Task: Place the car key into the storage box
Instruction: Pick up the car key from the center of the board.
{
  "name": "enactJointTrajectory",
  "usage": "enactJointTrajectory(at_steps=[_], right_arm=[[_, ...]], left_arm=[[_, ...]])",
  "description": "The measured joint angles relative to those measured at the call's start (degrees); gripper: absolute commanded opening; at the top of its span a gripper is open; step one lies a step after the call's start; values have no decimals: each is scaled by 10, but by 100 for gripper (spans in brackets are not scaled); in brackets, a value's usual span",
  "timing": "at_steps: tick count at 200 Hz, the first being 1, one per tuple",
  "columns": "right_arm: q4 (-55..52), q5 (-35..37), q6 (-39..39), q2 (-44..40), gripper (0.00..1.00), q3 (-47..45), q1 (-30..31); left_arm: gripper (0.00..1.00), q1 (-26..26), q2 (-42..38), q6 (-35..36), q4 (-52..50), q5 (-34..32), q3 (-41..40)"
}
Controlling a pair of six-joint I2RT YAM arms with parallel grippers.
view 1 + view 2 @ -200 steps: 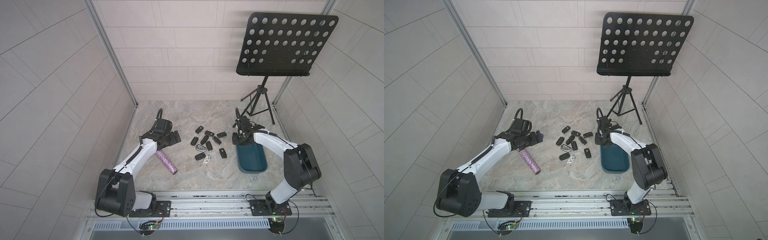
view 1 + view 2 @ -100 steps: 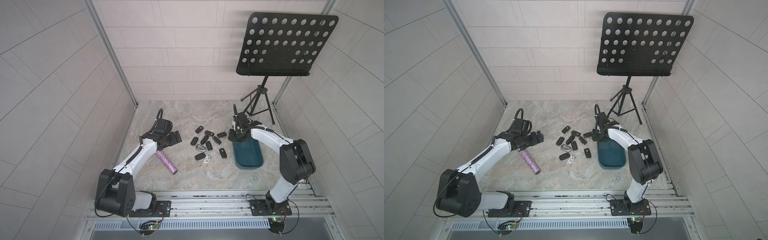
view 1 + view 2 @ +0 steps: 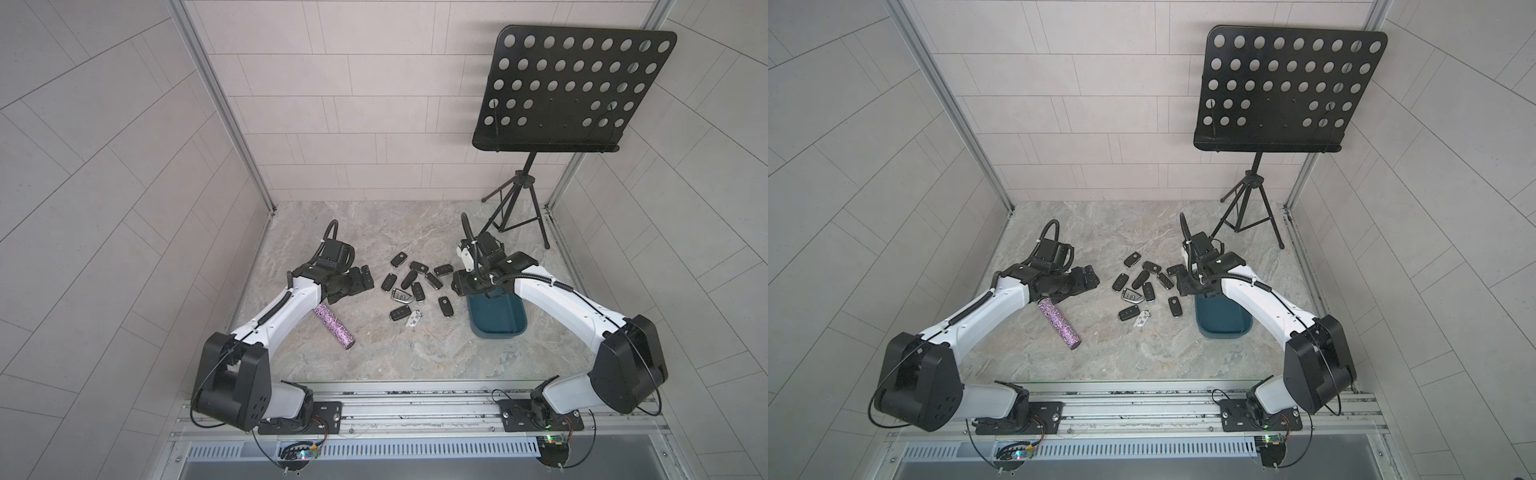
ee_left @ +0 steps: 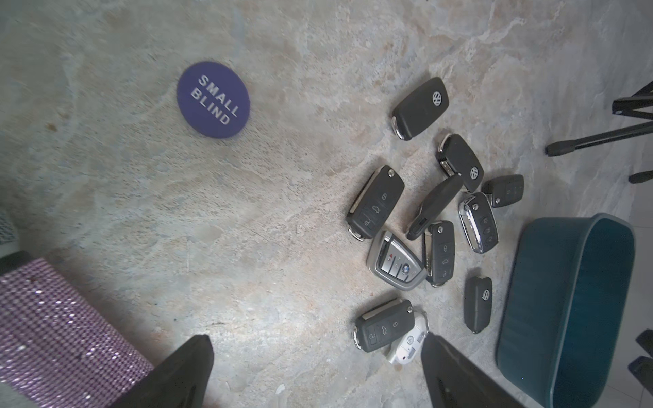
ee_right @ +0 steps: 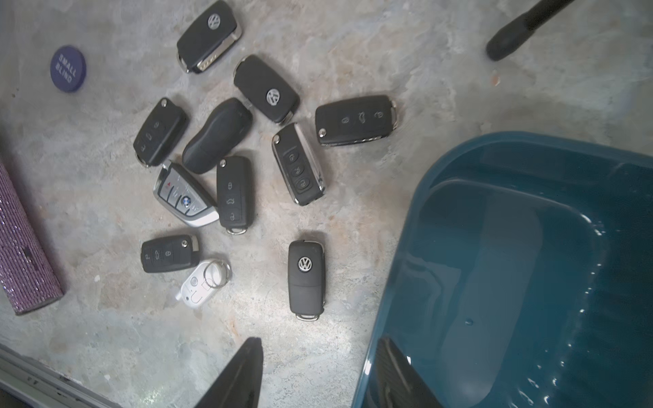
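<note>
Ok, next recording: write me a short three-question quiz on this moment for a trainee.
1. True or false: the purple disc on the table reads BIG BLIND.
2. Which claw is at the teal box? A left, B right, C neither.
3. What stands in the back corner, beyond the right arm?

Key:
1. False; it reads SMALL BLIND.
2. B; the right claw has one finger over the box's rim.
3. A black music stand.

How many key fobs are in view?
11 on the table beside the storage box: seven black fobs and a silver fob clustered; nearer the robot, a black fob by a white fob, plus a lone black fob. Box looks empty.
</note>
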Motion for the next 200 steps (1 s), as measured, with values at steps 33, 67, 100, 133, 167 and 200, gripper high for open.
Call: enactJointTrajectory(at_steps=[33, 67, 100, 133, 167, 200], right_arm=[[3, -6, -11, 20, 59, -9, 34], [15, -7, -15, 67, 62, -9, 51], [17, 8, -18, 112, 63, -7, 52], [24, 23, -21, 143, 63, 5, 52], [39, 34, -23, 179, 62, 26, 52], [46, 44, -24, 209, 61, 43, 52]], left_arm=[[100, -5, 1, -12, 13, 25, -24], [100, -5, -3, -24, 14, 29, -52], [100, -5, -10, -26, 12, 25, -55], [100, -5, -12, -26, 9, 19, -55], [100, -5, -12, -26, 8, 16, -55], [100, -5, -12, -26, 8, 14, -55]])
